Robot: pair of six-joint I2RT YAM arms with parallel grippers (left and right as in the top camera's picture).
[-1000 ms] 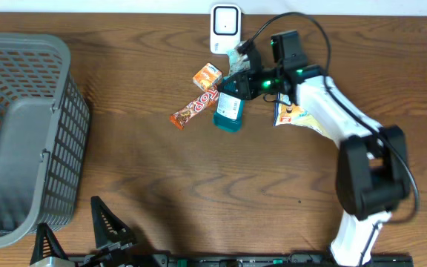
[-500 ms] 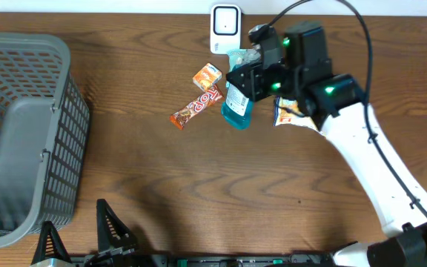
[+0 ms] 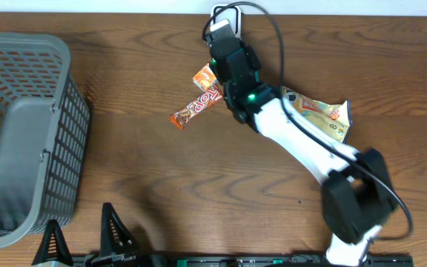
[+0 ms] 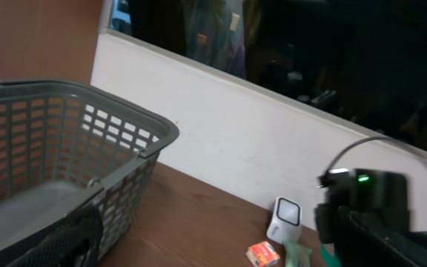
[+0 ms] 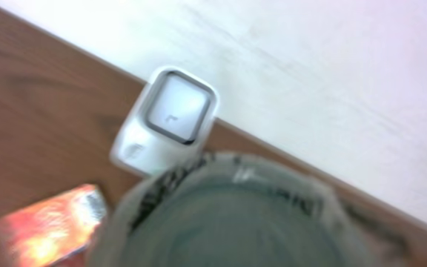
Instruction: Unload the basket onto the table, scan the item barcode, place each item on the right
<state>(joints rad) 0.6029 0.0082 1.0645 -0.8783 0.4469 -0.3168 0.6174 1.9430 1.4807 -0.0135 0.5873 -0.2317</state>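
- While the right gripper [image 3: 222, 43] reaches to the far edge of the table [image 3: 161, 170], its jaws are partly closed and pinch a teal bottle [image 5: 228, 222], the item to be scanned.
- In the right wrist view the bottle is blurred and fills the lower part of the frame, its top edge just below the white scanner [image 5: 173, 119]. Whether the 2 touch cannot be told.
- The scanner stands against the pale wall [image 5: 332, 89], its dark-framed window turned toward the wrist camera.
- From overhead, the gripper and a black cable [image 3: 276, 33] cover the bottle and most of the scanner.
- 1 small orange box [image 3: 204, 76] lies just left of the right arm [image 3: 302, 144], and a red-brown candy bar [image 3: 195, 107] lies slanted just below the box.
- A yellow snack packet [image 3: 319, 113] lies flat on the wood, to the right of the arm.
- The left gripper [image 3: 78, 219] sits at the near edge, its 2 fingers spread wide and holding nothing.
- A grey mesh basket [image 3: 73, 126] stands at the left end of the table, well apart from the other things.
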